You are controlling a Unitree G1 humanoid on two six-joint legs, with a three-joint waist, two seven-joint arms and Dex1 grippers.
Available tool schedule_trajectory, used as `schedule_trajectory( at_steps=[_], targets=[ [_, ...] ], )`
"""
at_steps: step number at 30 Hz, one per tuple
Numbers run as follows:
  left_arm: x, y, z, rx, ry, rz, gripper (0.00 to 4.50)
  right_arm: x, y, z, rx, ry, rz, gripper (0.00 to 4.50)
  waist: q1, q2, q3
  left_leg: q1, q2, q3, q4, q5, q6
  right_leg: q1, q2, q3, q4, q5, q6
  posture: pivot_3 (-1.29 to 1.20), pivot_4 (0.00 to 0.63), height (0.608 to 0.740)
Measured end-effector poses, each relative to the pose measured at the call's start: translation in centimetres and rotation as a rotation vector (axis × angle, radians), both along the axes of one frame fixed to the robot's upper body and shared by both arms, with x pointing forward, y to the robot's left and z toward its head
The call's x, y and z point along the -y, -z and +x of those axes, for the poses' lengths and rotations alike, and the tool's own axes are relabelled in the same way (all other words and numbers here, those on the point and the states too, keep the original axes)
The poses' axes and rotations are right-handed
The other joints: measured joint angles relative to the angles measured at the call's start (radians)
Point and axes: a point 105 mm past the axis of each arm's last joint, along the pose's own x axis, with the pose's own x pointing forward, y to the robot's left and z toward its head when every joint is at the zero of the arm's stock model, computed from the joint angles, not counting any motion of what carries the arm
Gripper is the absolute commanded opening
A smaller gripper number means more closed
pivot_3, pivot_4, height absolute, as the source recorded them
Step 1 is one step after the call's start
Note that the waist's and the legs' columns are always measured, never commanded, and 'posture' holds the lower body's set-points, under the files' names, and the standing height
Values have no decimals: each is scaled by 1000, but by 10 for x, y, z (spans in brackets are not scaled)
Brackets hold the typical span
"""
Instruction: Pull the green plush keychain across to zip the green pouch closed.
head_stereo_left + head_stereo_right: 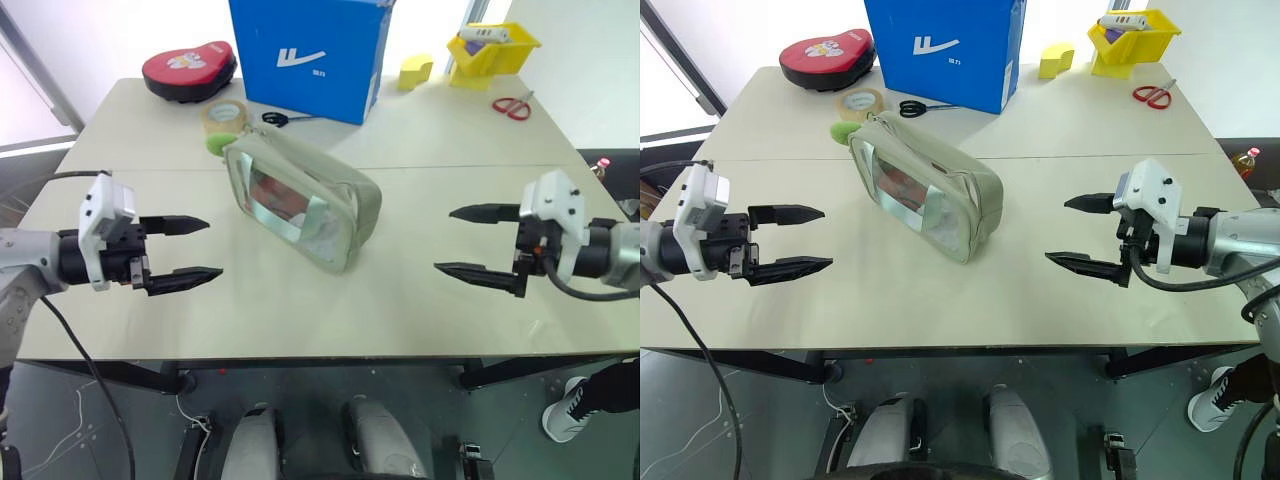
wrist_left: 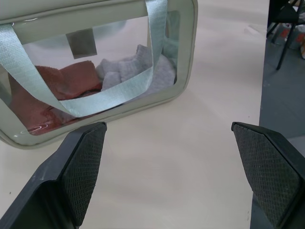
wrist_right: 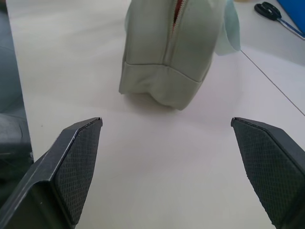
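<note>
I keep my left hand (image 1: 182,252) and right hand (image 1: 478,244) wide open and empty on both sides of the green pouch (image 1: 303,196), lying mid-desk with zipper gaping, so I can reach the green plush keychain (image 1: 216,144) at its far end.

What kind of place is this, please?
Probably a lab or office workspace, not a home: a plain beige table holding a blue box, a yellow bin and red scissors.

place: lab or office | cues: plain worktable (image 1: 420,290), yellow parts bin (image 1: 492,50), blue box (image 1: 310,55)
</note>
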Motion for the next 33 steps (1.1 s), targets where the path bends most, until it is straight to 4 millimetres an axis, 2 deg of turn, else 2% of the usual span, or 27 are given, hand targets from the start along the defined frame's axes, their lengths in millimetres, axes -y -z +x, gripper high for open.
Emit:
schedule_trajectory(
  at_steps=[5,7,10,14,17,21,26,29,32,33],
  targets=[
    [-2,1,0,-7,1,-5,4478,-8,-18,5,35,-1,67,4500,-1,0,0,0,0,0,0,0,0,0,0,0,0,0,0,0,150,737],
    [-6,-1,3,-10,-11,-17,4478,-21,-37,14,66,-6,149,4500,-6,1,0,0,0,0,0,0,0,-1,0,1,0,0,0,0,150,737],
    [-11,-9,9,19,-17,-24,4478,-49,-66,23,92,-61,242,4500,-7,1,0,0,1,0,0,0,0,-1,1,0,1,0,0,0,150,737],
    [-12,-12,15,34,-11,-18,4478,-95,-79,41,10,-126,308,4500,-7,1,0,-2,1,1,-1,0,0,-4,1,0,1,0,0,0,150,737],
    [-9,-9,18,33,3,-13,4478,-132,-77,57,-74,-129,251,4500,-6,1,0,-3,1,1,-1,0,0,-6,0,0,1,0,-1,0,150,737],
    [-7,-8,20,32,10,-24,4478,-168,-73,70,-144,-119,170,4500,-2,1,0,-5,1,2,-2,0,0,-8,-1,0,1,0,0,0,150,737],
    [-7,-4,18,19,9,-21,4478,-196,-64,78,-217,-100,89,4500,-4,1,0,-5,1,2,-2,0,0,-9,-2,0,1,0,0,0,150,737],
    [-7,-2,18,12,5,-20,4478,-204,-58,82,-226,-81,42,4500,-5,1,0,-5,1,2,-2,0,0,-9,-1,0,1,0,0,0,150,737],
    [-8,0,18,10,-2,-21,4500,-206,-46,87,-235,-60,-22,3645,-5,0,0,-5,1,2,-2,0,0,-9,-2,0,1,0,0,0,150,737],
    [-8,-1,18,11,-4,-21,4500,-206,-43,88,-237,-52,-36,3167,-5,0,0,-5,1,2,-2,0,0,-9,-2,0,1,0,0,0,150,737]
  ],
)
